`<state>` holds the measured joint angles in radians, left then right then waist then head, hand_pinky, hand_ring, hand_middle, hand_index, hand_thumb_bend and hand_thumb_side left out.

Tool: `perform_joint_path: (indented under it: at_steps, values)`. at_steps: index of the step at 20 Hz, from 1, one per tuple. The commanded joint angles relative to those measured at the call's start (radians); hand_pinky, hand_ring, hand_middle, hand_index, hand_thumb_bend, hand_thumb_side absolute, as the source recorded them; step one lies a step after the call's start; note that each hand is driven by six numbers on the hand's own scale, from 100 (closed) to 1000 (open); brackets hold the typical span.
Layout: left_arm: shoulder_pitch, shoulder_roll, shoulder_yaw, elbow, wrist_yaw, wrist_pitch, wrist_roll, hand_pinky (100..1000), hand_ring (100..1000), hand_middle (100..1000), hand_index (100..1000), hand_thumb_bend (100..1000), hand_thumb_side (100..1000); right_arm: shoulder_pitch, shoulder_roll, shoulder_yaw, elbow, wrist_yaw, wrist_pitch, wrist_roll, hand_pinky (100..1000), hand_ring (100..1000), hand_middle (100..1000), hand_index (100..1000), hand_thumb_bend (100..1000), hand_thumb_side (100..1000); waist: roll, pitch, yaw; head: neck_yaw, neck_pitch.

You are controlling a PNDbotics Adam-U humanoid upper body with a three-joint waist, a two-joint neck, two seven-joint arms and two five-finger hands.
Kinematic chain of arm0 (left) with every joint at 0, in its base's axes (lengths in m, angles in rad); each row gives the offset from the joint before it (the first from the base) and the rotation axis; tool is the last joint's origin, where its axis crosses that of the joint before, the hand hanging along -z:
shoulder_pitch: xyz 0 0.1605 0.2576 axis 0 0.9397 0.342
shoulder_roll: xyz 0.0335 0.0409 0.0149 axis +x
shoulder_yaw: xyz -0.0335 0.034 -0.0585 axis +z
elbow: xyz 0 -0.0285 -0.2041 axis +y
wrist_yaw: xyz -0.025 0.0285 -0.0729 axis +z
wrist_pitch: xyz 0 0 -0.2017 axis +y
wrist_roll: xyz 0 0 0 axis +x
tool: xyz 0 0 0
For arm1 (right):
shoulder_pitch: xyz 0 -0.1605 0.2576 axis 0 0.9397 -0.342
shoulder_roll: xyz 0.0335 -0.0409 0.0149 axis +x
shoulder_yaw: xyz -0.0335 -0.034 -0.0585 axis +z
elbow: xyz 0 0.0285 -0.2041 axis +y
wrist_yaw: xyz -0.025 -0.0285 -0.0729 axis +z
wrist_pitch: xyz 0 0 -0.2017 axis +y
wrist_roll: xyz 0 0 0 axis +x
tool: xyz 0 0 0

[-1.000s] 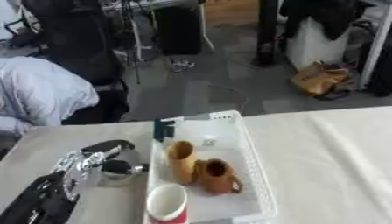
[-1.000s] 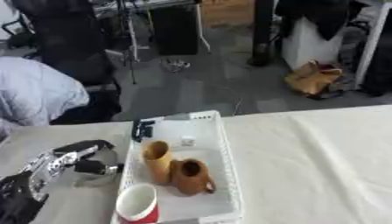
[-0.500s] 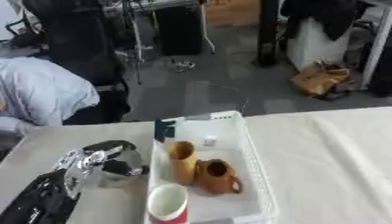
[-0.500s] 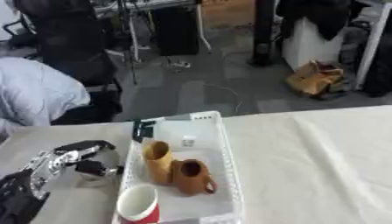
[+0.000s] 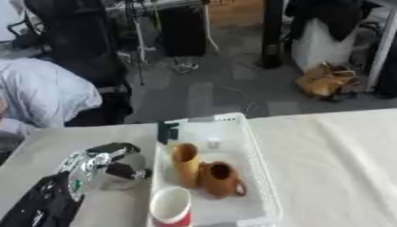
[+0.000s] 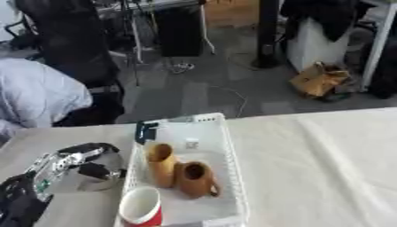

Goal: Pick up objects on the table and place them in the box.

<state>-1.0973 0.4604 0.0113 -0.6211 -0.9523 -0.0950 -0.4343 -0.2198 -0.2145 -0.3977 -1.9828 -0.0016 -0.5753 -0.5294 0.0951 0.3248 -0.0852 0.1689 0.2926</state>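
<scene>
- The white box (image 5: 252, 164), a slatted plastic basket, stands at the lower centre of the frame on the cream-covered counter (image 5: 333, 159).
- Inside it are a tall tan cup (image 5: 185, 162) standing upright, a brown mug (image 5: 221, 178) touching its right side with a handle toward the lower right, and a red cup with a white inside (image 5: 171, 207) at the near end. A small pale thing (image 5: 213, 142) sits toward the far end, and a dark object (image 5: 167, 131) rests at the far left corner of the box.
- The left hand (image 5: 97, 162) comes in from the lower left of the frame and sits just beside the left wall of the box, black arm below it and silver parts on top.
- Its open fingers are at a greyish, rounded object (image 6: 89, 175) that reads as a bowl or cup; what it is exactly I cannot make out. It seems to rest low, near the counter, rather than above the box.
- The right hand shows in neither view.
- Judged from this, the left hand is resting open by that object beside the box, with several things already stowed.
- The next move calls for grasping it, lifting it over the left wall and setting it into the free space in the far half, clear of the tan cup and mug.
</scene>
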Motion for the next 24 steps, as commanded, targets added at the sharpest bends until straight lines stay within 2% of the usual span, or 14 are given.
perform_joint_path:
  at_steps: [1, 12, 17, 24]
  values:
    - [-0.019, 0.017, 0.008, -0.008, 0.004, 0.002, -0.010, 1000, 1000, 1000, 1000, 496, 704, -0.009, -0.018, -0.002, -0.017, -0.010, -0.007, -0.011, 740, 791, 629, 594, 100, 1000, -0.004, -0.023, 0.001, 0.003, -0.013]
    - [-0.022, 0.017, 0.009, -0.008, 0.011, 0.006, -0.039, 1000, 1000, 1000, 1000, 443, 662, -0.011, -0.020, -0.002, -0.017, -0.013, -0.008, -0.021, 740, 790, 628, 589, 100, 1000, -0.003, -0.023, 0.001, 0.003, -0.012]
    - [-0.022, 0.015, 0.008, -0.007, 0.009, 0.006, -0.052, 987, 1000, 1000, 1000, 393, 598, -0.011, -0.021, -0.002, -0.017, -0.014, -0.008, -0.029, 741, 789, 627, 587, 100, 1000, -0.003, -0.025, 0.002, 0.004, -0.011]
    - [-0.022, 0.015, 0.009, -0.009, 0.003, 0.007, -0.063, 966, 1000, 1000, 1000, 366, 572, -0.011, -0.023, -0.004, -0.017, -0.014, -0.006, -0.037, 742, 789, 626, 585, 100, 1000, -0.002, -0.027, 0.002, 0.005, -0.011]
